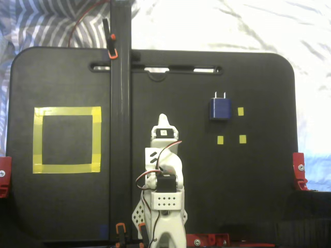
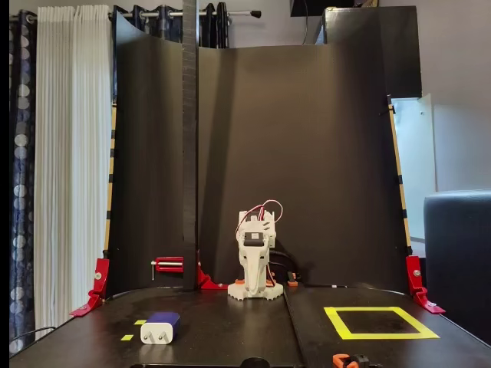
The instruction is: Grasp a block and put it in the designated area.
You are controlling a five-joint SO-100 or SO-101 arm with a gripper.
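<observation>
The dark blue block [image 1: 220,109] lies flat on the black table, prongs pointing to the far edge, right of centre in the top-down fixed view. In the front fixed view the block [image 2: 161,328] is at front left, its white pronged end facing the camera. The designated area [image 1: 67,111] is a yellow tape square at the left from above, and the same yellow square [image 2: 335,322] shows at right from the front. My gripper [image 1: 163,120] is folded over the white arm base, shut and holding nothing, well apart from both. From the front, the gripper [image 2: 255,282] points down.
A tall black post [image 1: 120,129] stands on the other side of the arm from the yellow square. Three tiny yellow markers [image 1: 240,111] lie beside the block. Red clamps [image 1: 299,170] grip the table sides. A black backdrop [image 2: 307,153] rises behind the arm.
</observation>
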